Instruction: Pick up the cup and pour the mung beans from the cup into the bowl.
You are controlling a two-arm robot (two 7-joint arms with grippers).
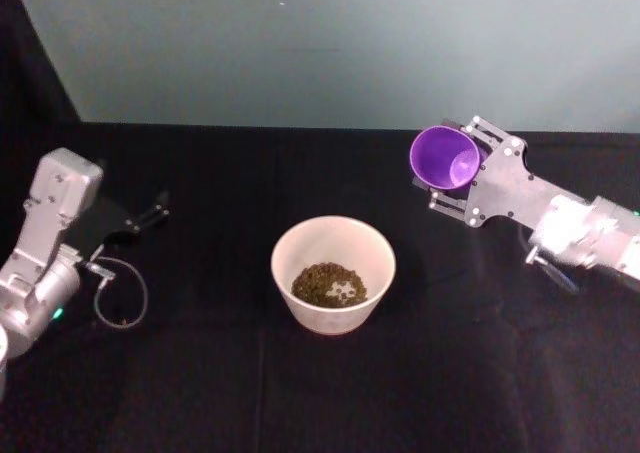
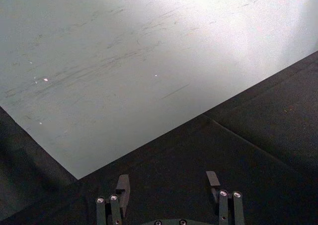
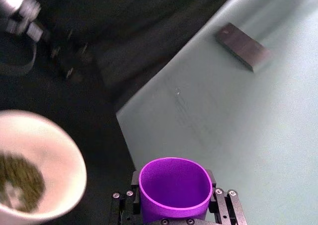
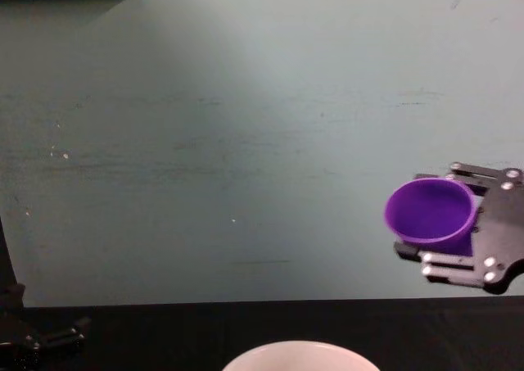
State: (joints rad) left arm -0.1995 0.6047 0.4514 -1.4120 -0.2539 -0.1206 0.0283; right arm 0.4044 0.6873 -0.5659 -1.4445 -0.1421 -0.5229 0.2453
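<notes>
The purple cup [image 1: 446, 157] hangs in the air up and to the right of the bowl, tilted with its mouth toward the left, and looks empty inside. My right gripper [image 1: 462, 178] is shut on the cup [image 3: 173, 188], its fingers on both sides of the wall; from the chest the cup [image 4: 431, 213] shows high at the right in the right gripper [image 4: 467, 240]. The pale bowl [image 1: 334, 273] stands at the table's middle with mung beans [image 1: 328, 284] in its bottom. The bowl [image 3: 37, 168] lies off to the side of the cup. My left gripper [image 1: 150, 216] rests open at the far left, apart from both.
A black cloth [image 1: 300, 393] covers the table, with a pale green wall [image 1: 330, 43] behind it. A loose cable loop [image 1: 120, 293] hangs by the left arm. My left gripper [image 2: 169, 185] points at the cloth and the wall. Bare cloth lies in front of the bowl.
</notes>
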